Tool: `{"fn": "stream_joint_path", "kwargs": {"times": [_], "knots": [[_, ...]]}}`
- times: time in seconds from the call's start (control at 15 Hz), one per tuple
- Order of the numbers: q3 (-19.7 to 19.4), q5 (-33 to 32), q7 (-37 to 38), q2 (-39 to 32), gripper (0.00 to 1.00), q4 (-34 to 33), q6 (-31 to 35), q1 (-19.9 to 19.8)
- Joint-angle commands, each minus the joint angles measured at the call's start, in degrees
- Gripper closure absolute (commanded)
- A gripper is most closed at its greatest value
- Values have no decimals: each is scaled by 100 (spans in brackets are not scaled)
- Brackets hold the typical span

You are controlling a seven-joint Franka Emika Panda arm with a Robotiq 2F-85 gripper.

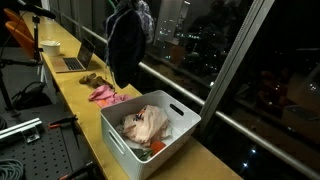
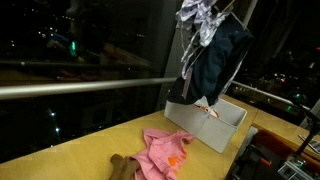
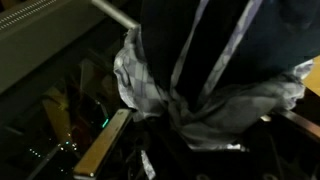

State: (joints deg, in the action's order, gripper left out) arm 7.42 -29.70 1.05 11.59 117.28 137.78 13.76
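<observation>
While the bundle (image 2: 205,40) hangs high above the counter (image 1: 72,95), my gripper is buried under cloth in all three views. I cannot tell how wide my fingers stand, only that they are clamped on the bundle, which dangles free from them. I count two fabrics in it: one dark garment (image 1: 125,50) and one checked cloth (image 3: 140,85) bunched at its top. Whether they are separate pieces I cannot tell. Below and just beside it sits one white bin (image 1: 186,122) with one pale heap of clothes (image 1: 145,125) inside. One pink garment (image 1: 107,95) lies flat on the counter near the bin. One small brown thing (image 1: 92,78) lies just beyond it, too small to identify.

Both exterior views show the bundle, the bin and the pink garment. Only an exterior view shows the one open laptop (image 1: 78,58) farther along the counter and what lies in the bin. The wrist view alone shows the checked pattern up close and the pale stripes down the dark garment. It shows neither the bin nor the pink garment.
</observation>
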Motion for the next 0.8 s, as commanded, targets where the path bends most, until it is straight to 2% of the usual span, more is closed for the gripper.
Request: {"fn": "stream_joint_path", "kwargs": {"times": [0.0,0.4,0.73], "knots": [[-88,62,-548,459,93,108,-275,-511],[-440,19,-1117,725,93,147,-451,-1157],[-724,77,-1164,756,93,710,-60,-1426]]}}
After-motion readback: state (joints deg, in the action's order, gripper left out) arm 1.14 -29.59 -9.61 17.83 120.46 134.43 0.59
